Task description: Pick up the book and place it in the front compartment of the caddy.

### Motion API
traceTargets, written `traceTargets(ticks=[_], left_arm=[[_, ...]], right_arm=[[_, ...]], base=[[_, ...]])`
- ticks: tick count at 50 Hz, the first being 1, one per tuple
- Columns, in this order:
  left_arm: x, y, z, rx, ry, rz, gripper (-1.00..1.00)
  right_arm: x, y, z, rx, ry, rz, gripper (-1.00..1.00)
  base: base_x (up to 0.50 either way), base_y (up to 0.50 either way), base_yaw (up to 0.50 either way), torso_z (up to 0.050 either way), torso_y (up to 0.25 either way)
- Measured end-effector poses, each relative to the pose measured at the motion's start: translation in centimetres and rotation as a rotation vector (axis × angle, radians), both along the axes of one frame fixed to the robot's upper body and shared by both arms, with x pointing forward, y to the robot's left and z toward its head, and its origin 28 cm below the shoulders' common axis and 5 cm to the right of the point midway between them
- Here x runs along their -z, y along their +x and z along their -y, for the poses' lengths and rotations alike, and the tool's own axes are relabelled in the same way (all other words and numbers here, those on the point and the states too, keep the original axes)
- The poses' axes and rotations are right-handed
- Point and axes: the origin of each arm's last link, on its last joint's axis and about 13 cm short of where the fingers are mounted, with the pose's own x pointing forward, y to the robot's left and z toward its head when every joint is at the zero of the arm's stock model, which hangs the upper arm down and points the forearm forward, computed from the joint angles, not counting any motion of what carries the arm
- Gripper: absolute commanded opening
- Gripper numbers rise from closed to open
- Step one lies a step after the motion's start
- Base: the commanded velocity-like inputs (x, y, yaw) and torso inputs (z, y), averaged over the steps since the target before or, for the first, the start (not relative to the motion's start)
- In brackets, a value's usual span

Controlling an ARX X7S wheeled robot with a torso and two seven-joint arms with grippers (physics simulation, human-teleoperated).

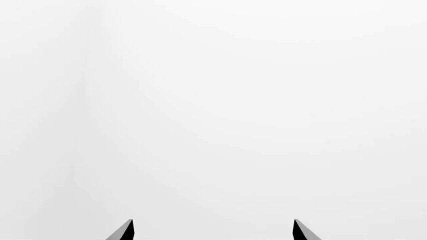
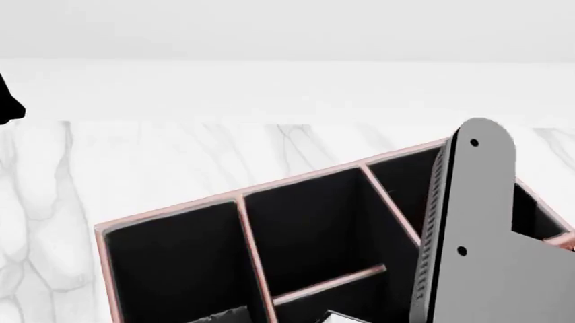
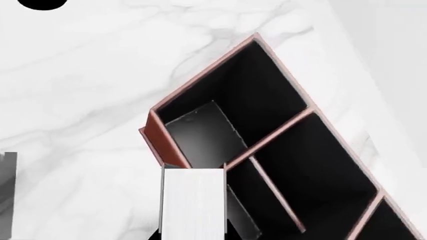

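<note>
In the right wrist view the book (image 3: 193, 200) shows its white page edges, upright between the dark fingertips of my right gripper (image 3: 193, 235), which is shut on it. Below it lies the caddy (image 3: 155, 142), reddish-brown outside, black inside, with pale pink rims. The book's far end hangs over the caddy's corner, beside the low thin divider (image 3: 275, 196). Whether it is inside a cell I cannot tell. In the head view a white sliver of the book (image 2: 334, 317) shows on the near side of the low divider (image 2: 328, 283), in the front compartment (image 2: 359, 303). My left gripper (image 1: 213, 231) is open over blank white.
A grey link of my right arm (image 2: 472, 235) covers the caddy's right part (image 2: 409, 149) in the head view. White marble tabletop (image 2: 180, 155) surrounds the caddy, with a white wall behind. A dark shape (image 2: 7, 104) sits at the left edge.
</note>
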Motion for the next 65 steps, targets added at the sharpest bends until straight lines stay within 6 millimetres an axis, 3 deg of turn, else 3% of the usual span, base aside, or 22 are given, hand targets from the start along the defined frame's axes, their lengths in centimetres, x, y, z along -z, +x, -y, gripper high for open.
traceTargets(ticks=[19,31,43,65], left_arm=[[-0.2,0.0,-0.2,-0.003,0.000,0.003,1.00],[-0.2,0.1,-0.2,-0.003,0.000,0.002,1.00],[0.0,0.0,-0.2,-0.004,-0.002,-0.001,1.00],[0.3,0.0,-0.1,-0.002,-0.006,-0.008,1.00]], right_arm=[[-8.1,-1.8,0.3,0.028,0.016,0.166,-1.00],[-11.3,-2.4,0.5,0.062,0.057,0.271,-1.00],[-11.9,-2.1,0.5,0.077,0.083,0.305,-1.00],[-10.3,-0.8,0.5,0.086,0.104,0.309,-1.00]], base=[[0.00,0.00,0.00,0.000,0.001],[0.00,0.00,0.00,0.000,0.001],[0.00,0.00,0.00,0.000,0.000],[0.00,0.00,0.00,0.000,0.001]])
